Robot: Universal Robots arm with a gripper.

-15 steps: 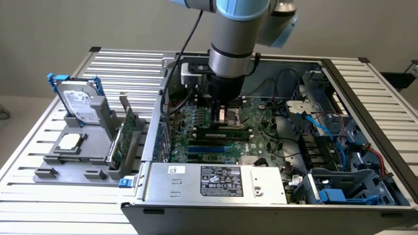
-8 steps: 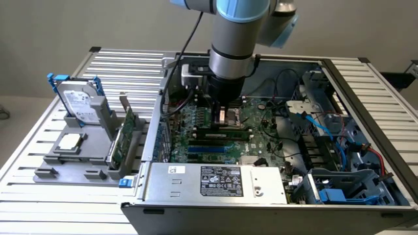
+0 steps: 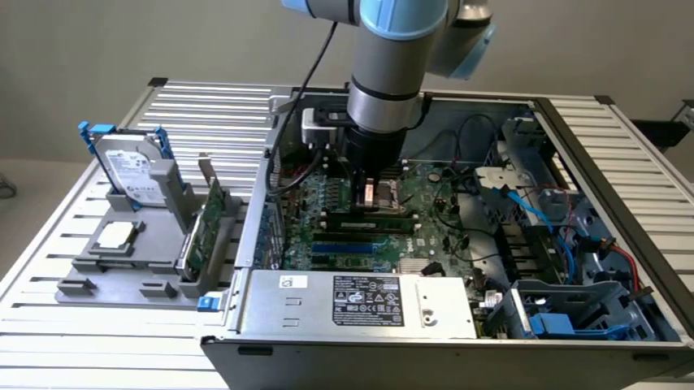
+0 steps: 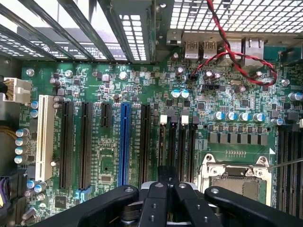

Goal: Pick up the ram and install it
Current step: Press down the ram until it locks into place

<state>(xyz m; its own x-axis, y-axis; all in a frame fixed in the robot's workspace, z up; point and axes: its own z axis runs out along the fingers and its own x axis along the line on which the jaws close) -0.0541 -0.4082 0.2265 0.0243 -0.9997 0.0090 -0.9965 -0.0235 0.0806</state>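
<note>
The ram (image 3: pixel 369 218), a long thin green stick with dark chips, lies along a memory slot on the motherboard (image 3: pixel 434 231) inside the open computer case. My gripper (image 3: pixel 366 203) stands straight over its middle, and its jaws are shut. In the wrist view the gripper (image 4: pixel 166 183) hangs closed over the row of black memory slots (image 4: pixel 182 146), beside the metal processor socket (image 4: pixel 234 177). The fingertips cover the stick's middle, so I cannot tell whether they pinch it or only rest on it.
A grey holder (image 3: pixel 125 264) outside the case, at the exterior view's left, carries a silver hard drive (image 3: pixel 130 171) with blue rails and a shorter green card (image 3: pixel 206 231). The power supply (image 3: pixel 358 301) fills the case front. Cables (image 3: pixel 521 207) and drive bays sit at the exterior view's right.
</note>
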